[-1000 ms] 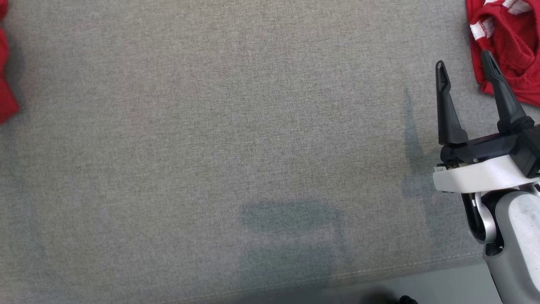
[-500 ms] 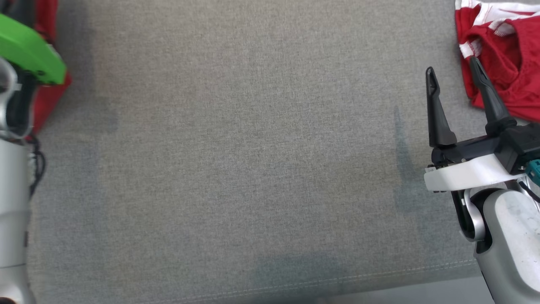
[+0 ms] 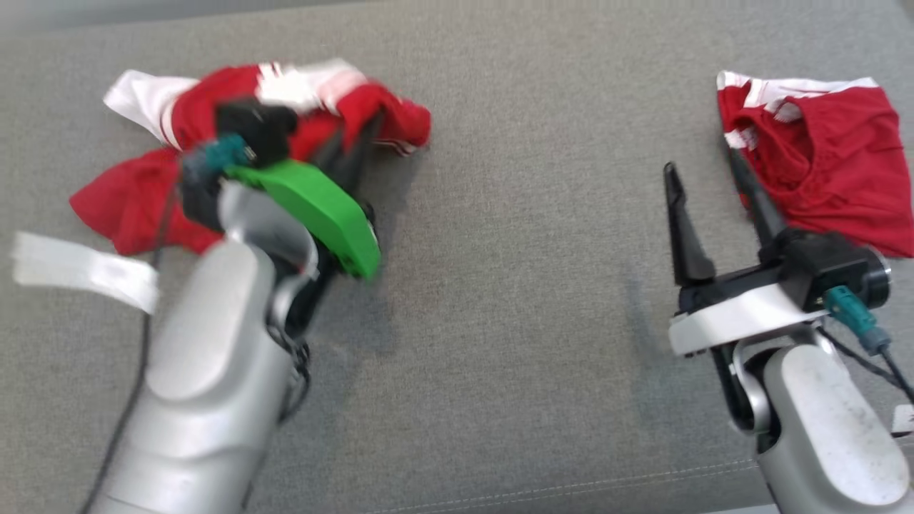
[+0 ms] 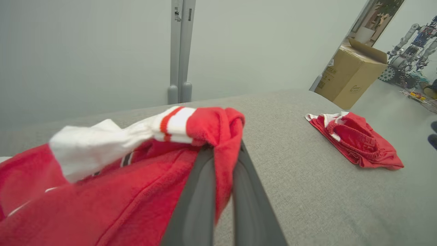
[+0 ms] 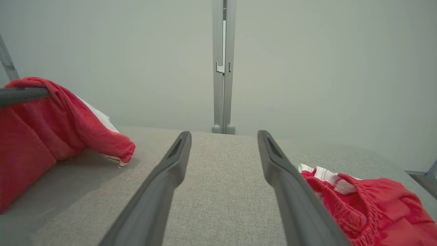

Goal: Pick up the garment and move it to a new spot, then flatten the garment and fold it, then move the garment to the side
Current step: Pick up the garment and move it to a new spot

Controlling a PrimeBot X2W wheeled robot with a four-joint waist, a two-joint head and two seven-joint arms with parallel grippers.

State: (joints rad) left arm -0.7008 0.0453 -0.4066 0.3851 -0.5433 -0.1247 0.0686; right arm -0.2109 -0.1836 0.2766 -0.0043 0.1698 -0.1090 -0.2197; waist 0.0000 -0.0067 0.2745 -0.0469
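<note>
Black-fingered right claw [image 3: 700, 164], silver forearm [image 3: 828, 421]

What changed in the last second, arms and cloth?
The left gripper shut on a fold of the red-and-white garment, and its arm came into the head view; that camera shifted too. The right gripper stayed wide open and holding nothing, next to the red shorts, which still lie where they were on the grey cushion.
</note>
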